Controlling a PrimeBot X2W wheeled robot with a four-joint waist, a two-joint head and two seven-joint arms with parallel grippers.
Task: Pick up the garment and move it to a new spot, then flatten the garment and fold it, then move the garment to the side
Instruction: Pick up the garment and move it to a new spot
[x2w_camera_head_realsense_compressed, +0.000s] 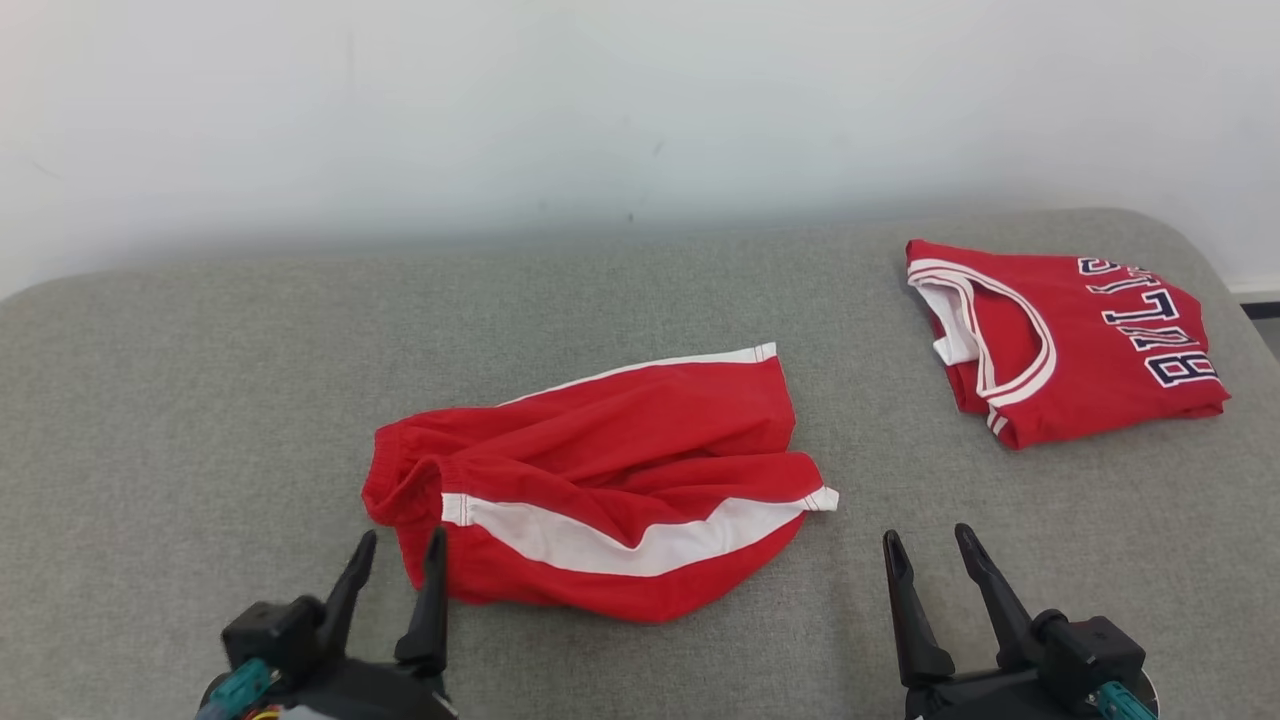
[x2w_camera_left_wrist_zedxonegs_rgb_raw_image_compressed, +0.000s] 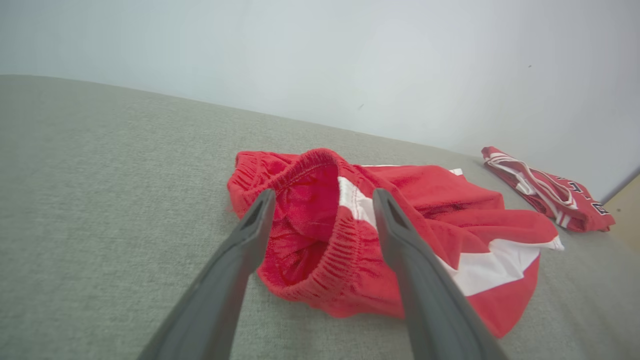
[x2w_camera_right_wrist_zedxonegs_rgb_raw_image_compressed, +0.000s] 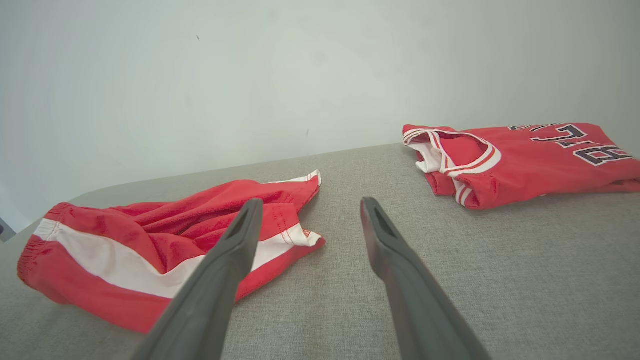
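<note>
The garment (x2w_camera_head_realsense_compressed: 610, 470) is a pair of red shorts with a white side stripe, lying crumpled in the middle of the grey padded surface, waistband to the left. My left gripper (x2w_camera_head_realsense_compressed: 400, 555) is open just in front of the waistband, holding nothing; in the left wrist view the left gripper (x2w_camera_left_wrist_zedxonegs_rgb_raw_image_compressed: 322, 200) has the gathered waistband of the garment (x2w_camera_left_wrist_zedxonegs_rgb_raw_image_compressed: 350, 230) showing beyond and between its fingers. My right gripper (x2w_camera_head_realsense_compressed: 925, 545) stands open near the front edge, right of the shorts' leg hem, apart from the cloth. In the right wrist view the garment (x2w_camera_right_wrist_zedxonegs_rgb_raw_image_compressed: 150, 240) lies left of the right gripper (x2w_camera_right_wrist_zedxonegs_rgb_raw_image_compressed: 310, 207).
A folded red jersey (x2w_camera_head_realsense_compressed: 1070, 340) with white trim and dark lettering lies at the back right of the grey surface (x2w_camera_head_realsense_compressed: 200, 400). A pale wall rises right behind the surface. The surface's rounded right edge is near the jersey.
</note>
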